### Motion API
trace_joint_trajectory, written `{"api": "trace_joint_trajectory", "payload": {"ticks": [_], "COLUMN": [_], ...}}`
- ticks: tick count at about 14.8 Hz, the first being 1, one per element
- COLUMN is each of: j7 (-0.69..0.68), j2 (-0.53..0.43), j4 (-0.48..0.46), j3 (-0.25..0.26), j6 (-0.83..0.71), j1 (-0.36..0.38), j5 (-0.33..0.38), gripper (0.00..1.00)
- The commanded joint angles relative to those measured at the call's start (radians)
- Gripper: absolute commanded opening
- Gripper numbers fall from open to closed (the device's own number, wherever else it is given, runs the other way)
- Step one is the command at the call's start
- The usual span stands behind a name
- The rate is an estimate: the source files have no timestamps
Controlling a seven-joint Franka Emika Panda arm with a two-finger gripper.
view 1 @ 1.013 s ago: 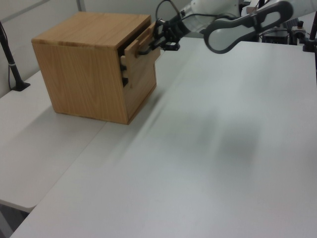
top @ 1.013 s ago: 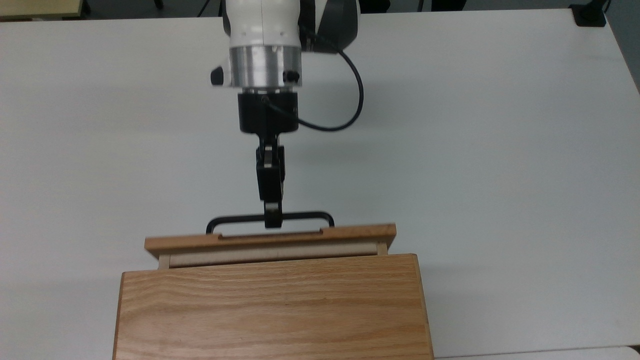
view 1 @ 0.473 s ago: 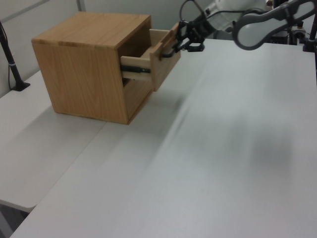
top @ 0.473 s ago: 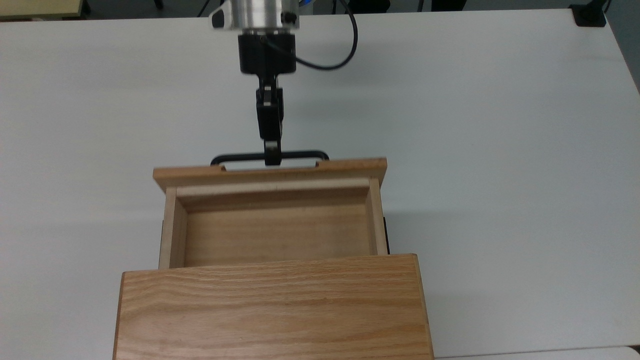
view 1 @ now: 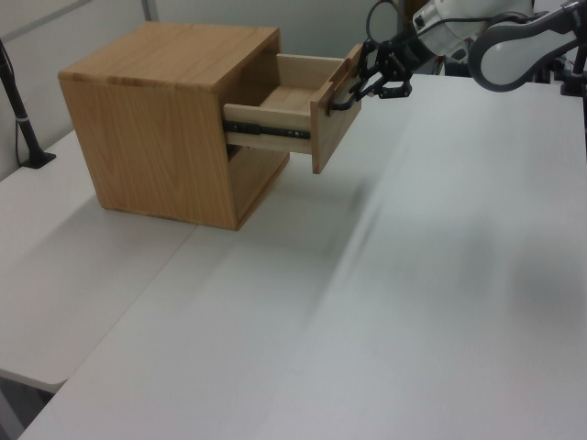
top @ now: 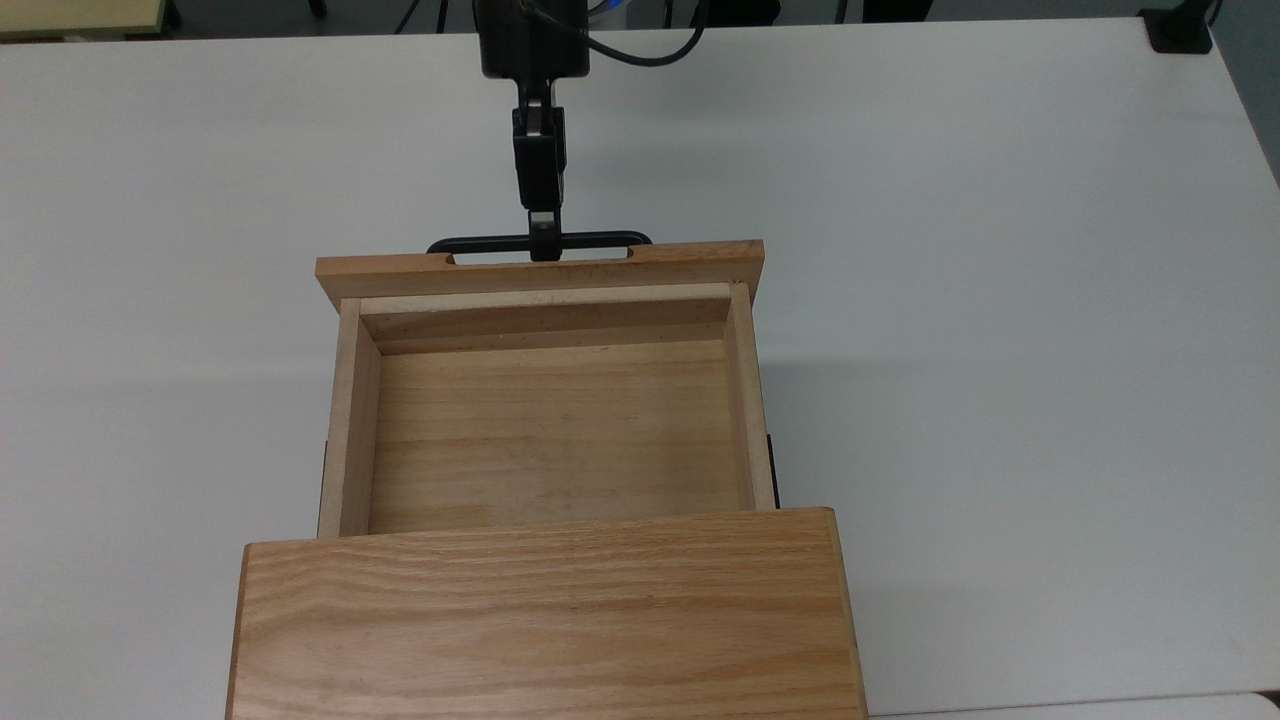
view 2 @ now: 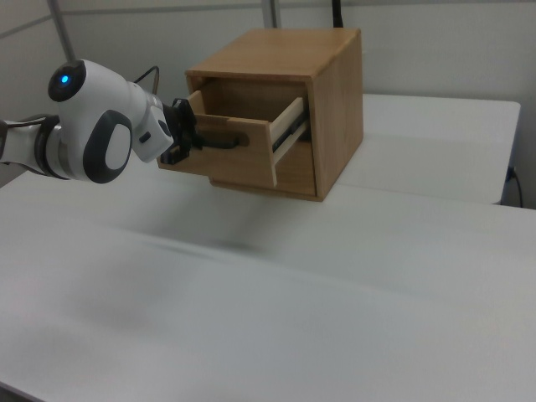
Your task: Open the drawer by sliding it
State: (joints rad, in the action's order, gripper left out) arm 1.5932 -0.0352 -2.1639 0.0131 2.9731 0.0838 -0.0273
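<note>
Wood makes up the big oak cabinet box [top: 545,620] that sits on the wide white table [top: 1000,300]. Sticking out from its front is the light wooden drawer tray with the wider oak front panel [top: 545,430]. The drawer is pulled far out, and in the top view you can look right down onto its bare wooden floor. In the left view the drawer [view 1: 303,115] hangs out over the table from the upper part of the cabinet [view 1: 165,119], with a dark metal slide rail [view 1: 266,133] showing along its side. In the right view the drawer [view 2: 239,142] also sticks out of the cabinet [view 2: 293,100], toward the right view's left.

On the front panel is a thin black metal bar handle [top: 600,240]. The robot's black two-finger gripper [top: 543,240] is pinched tight on the middle of that bar. The arm reaches in from the top view's upper edge, pointing straight at the drawer front.

In the left view the gripper [view 1: 367,82] meets the drawer front at the handle. In the right view the white and grey arm [view 2: 92,134] comes in from the right view's left, and the gripper [view 2: 191,138] is at the front panel.
</note>
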Motion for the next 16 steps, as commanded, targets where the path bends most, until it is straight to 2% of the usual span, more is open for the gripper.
{"api": "trace_joint_trajectory", "payload": {"ticks": [1,2,10,12,16], "j7": [0.028,0.027,-0.010,-0.125,-0.575], "j2": [-0.041,-0.055,-0.097,-0.101,-0.100], "j4": [-0.025,-0.001,0.183,0.248,0.403], "j3": [0.007,0.008,0.013,0.011,0.007], "j6": [-0.075,-0.125,-0.457,-0.587,-0.964], "j1": [0.024,0.022,0.016,0.019,0.031], "j5": [0.015,0.015,0.003,0.001,0.013], "gripper": [0.85,1.00,1.00,1.00,1.00]}}
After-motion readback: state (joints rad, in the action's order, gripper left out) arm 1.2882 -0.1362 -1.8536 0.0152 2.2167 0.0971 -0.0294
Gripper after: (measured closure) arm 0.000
